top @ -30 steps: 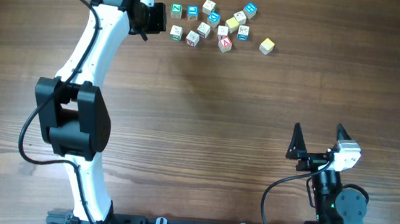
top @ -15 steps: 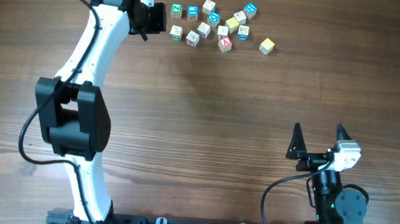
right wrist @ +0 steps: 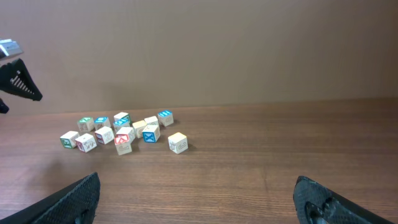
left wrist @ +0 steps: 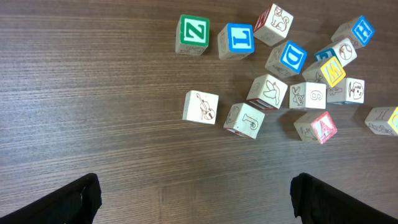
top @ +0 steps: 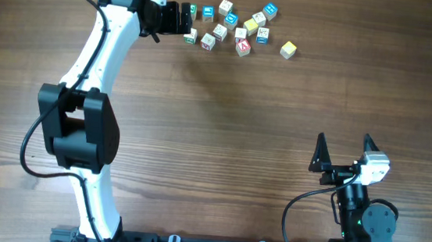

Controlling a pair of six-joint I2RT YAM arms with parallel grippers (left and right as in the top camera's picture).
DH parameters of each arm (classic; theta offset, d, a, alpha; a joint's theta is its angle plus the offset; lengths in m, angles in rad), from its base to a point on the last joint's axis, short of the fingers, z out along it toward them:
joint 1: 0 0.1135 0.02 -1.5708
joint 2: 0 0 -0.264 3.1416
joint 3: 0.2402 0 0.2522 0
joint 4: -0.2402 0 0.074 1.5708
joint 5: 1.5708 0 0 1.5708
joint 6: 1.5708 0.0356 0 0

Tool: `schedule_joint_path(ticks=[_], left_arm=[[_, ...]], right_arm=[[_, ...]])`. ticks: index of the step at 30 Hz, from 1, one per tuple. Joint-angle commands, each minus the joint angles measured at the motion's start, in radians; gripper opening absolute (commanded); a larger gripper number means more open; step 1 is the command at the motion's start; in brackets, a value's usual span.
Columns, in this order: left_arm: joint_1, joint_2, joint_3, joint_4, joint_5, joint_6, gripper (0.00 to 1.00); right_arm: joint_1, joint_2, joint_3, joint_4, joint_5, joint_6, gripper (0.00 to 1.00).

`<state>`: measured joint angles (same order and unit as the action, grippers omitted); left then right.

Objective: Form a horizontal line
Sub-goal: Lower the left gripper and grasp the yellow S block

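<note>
Overhead, near twelve o'clock, the black left gripper (top: 184, 18) has opened in place, reaching the scattered small wooden letter cubes (top: 241, 34); no row is formed yet. Left wrist: its fingers are spread and empty, with the green "Z" cube (left wrist: 193, 34) at twelve. Right wrist: the black right gripper (right wrist: 199, 193) is splayed and idle, the cubes off toward ten.

Camera set-up: three views, one cube scatter (top: 236, 25) in common

Overhead is fixed, looks straight down from far out and takes in the whole worktop (top: 222, 137); scatter lies by the far edge, about mid-length. Left wrist view hangs close over the same scatter, looking steeply down, with the left gripper (left wrist: 194, 190) fingers spread to the frame's bottom corners. Right wrist view sits low by the near right corner, facing level toward the far edge; the right gripper (right wrist: 196, 186) frames the scatter, small and distant
</note>
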<state>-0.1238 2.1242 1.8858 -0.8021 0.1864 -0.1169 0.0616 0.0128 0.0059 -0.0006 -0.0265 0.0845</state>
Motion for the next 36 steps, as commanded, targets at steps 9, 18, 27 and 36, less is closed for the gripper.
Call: schedule_joint_path(ticks=[9, 18, 27, 36], left_arm=[[-0.006, 0.034, -0.008, 0.057, -0.005, 0.005, 0.96], [-0.038, 0.117, -0.008, 0.085, -0.002, 0.005, 0.6], [-0.071, 0.177, -0.008, 0.179, -0.074, 0.005, 0.63], [-0.071, 0.255, -0.008, 0.319, -0.102, 0.005, 0.49]], right_arm=[[-0.003, -0.005, -0.001, 0.003, -0.017, -0.006, 1.0], [-0.003, -0.005, -0.001, 0.003, -0.017, -0.006, 1.0], [-0.003, -0.005, -0.001, 0.003, -0.017, -0.006, 1.0], [-0.003, -0.005, -0.001, 0.003, -0.017, -0.006, 1.0]])
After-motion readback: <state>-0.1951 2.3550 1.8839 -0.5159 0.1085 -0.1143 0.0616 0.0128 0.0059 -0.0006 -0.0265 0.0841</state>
